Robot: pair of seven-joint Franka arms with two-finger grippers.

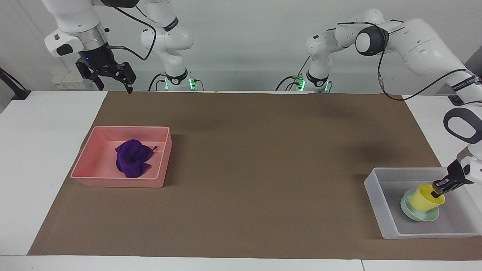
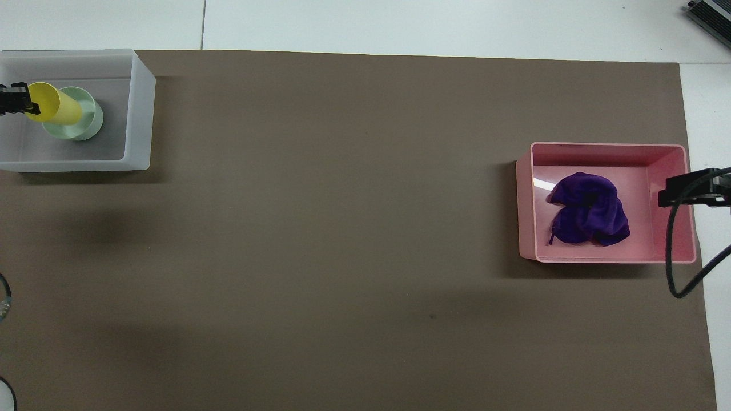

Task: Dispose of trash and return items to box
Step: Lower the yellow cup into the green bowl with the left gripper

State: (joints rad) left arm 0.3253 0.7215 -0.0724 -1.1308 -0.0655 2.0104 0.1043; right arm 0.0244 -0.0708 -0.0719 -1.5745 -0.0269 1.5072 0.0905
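Note:
The yellow cup [image 1: 423, 201] leans tilted inside the mint-green bowl [image 1: 410, 215], which sits on the floor of the translucent box [image 1: 376, 195] at the left arm's end of the table. My left gripper [image 1: 438, 189] reaches down into the box and is shut on the cup's rim, with one finger inside the cup. In the overhead view the cup [image 2: 57, 105], the bowl [image 2: 91, 119], the box [image 2: 140, 114] and the left gripper [image 2: 16, 100] all show. My right gripper [image 1: 113, 81] is open and empty, held high over the pink bin's outer edge, and waits.
A pink bin [image 1: 86, 165] with a crumpled purple cloth [image 1: 132, 162] in it stands toward the right arm's end of the table. A brown mat [image 1: 263, 169] covers the middle of the table. The right arm's cable hangs over the pink bin's edge in the overhead view [image 2: 671, 251].

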